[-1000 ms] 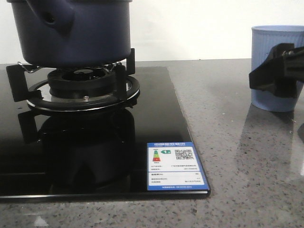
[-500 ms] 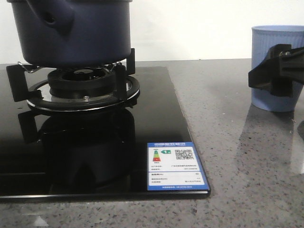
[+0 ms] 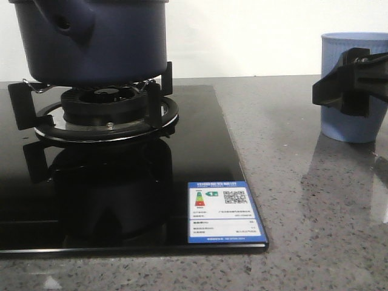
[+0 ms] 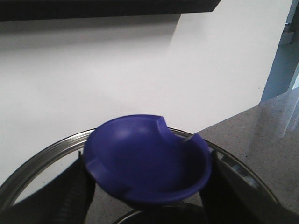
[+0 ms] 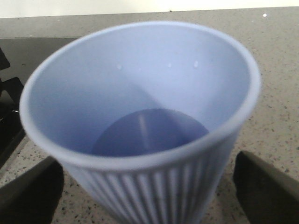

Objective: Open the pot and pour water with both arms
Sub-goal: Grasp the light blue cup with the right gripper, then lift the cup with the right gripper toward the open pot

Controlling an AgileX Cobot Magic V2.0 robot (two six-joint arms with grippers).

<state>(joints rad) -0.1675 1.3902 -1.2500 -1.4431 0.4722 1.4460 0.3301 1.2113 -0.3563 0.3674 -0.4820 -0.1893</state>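
Grey speckled table point(image 3: 291, 200) carrying a black glass stove point(image 3: 121, 182), with the navy pot point(image 3: 91, 39) on its burner at left and, well apart at right, the right gripper point(image 5: 148, 186), fingers point(image 5: 266, 191) spread around a light blue ribbed cup point(image 3: 354, 85); left fingers' state indeterminable.

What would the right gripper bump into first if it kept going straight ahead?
Probably the light blue cup. The right gripper has one finger on each side of it, so the cup's ribbed wall sits directly ahead.
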